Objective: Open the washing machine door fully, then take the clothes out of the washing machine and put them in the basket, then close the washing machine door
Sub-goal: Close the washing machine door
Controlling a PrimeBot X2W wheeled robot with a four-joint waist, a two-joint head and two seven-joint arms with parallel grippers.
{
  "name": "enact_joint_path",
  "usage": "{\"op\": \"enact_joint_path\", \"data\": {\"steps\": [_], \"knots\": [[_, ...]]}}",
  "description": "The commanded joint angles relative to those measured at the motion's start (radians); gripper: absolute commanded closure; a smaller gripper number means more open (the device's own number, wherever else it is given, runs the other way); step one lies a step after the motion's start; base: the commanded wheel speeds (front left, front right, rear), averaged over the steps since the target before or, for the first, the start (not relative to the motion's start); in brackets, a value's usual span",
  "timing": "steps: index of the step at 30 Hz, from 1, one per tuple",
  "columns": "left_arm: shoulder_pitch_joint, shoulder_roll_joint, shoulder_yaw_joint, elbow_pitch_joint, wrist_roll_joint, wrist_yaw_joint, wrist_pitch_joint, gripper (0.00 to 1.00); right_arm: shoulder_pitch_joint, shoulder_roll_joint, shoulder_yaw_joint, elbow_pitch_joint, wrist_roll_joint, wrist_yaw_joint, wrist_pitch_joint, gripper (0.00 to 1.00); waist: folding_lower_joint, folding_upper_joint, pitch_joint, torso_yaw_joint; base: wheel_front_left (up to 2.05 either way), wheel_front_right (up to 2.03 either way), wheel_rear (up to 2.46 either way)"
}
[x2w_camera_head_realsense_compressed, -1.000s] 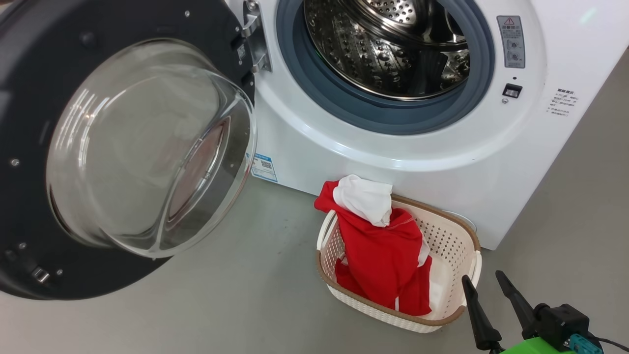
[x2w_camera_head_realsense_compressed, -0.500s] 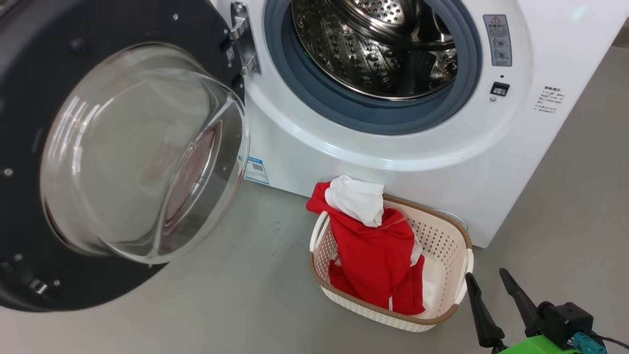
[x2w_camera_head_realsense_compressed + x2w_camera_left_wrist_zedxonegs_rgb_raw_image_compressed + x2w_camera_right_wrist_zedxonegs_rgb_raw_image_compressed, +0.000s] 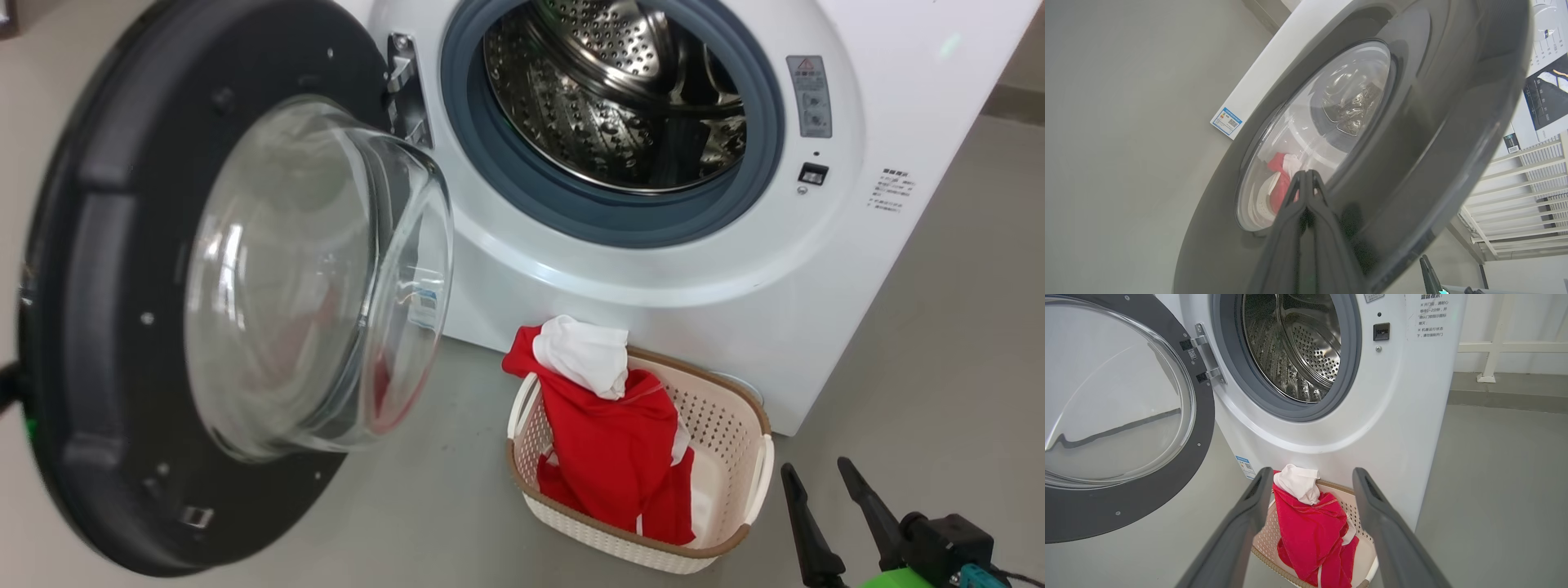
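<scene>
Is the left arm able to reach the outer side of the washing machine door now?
Probably yes: the left gripper, fingers shut, sits right at the outer face of the washing machine door, with nothing between them.

Dark tapered jaws; green wrist [image 3: 894, 581]

Glossy black across the wide rim of the large round washing machine door [image 3: 90, 286], clear glass at its bulging centre. Plain white on the big boxy washing machine [image 3: 653, 327]; blue-grey on its rubber ring [image 3: 620, 224], shiny silver dotted with holes on the steel drum [image 3: 604, 122]. Bright red with a thin white stripe on the fabric clothes [image 3: 612, 457], white on the smaller cloth piece [image 3: 581, 355]. Cream with perforated dots on the small rectangular plastic basket [image 3: 727, 425], brown along its woven-look rim.
</scene>
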Motion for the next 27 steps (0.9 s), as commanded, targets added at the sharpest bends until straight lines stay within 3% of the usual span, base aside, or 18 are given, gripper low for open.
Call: {"op": "enact_joint_path", "data": {"steps": [1,16,27], "knots": [[-0.001,0.059,0.024,-0.05,-0.024,-0.007,0.017,1.0,-0.008,-0.006,0.018,-0.025,0.009,0.005,-0.006,0.0,0.0,0.0,-0.012,-0.007,0.0,0.0,0.0],[0.094,0.025,-0.084,-0.315,-0.153,-0.007,0.043,1.0,0.019,-0.006,0.016,-0.035,0.013,0.005,-0.006,0.0,0.0,0.0,-0.048,-0.09,0.0,0.0,0.0],[0.067,-0.034,-0.176,-0.415,-0.142,-0.007,-0.026,1.0,0.016,-0.006,0.014,-0.038,0.017,0.005,-0.006,0.0,0.0,0.0,-0.038,-0.179,0.0,0.0,0.0]]}}
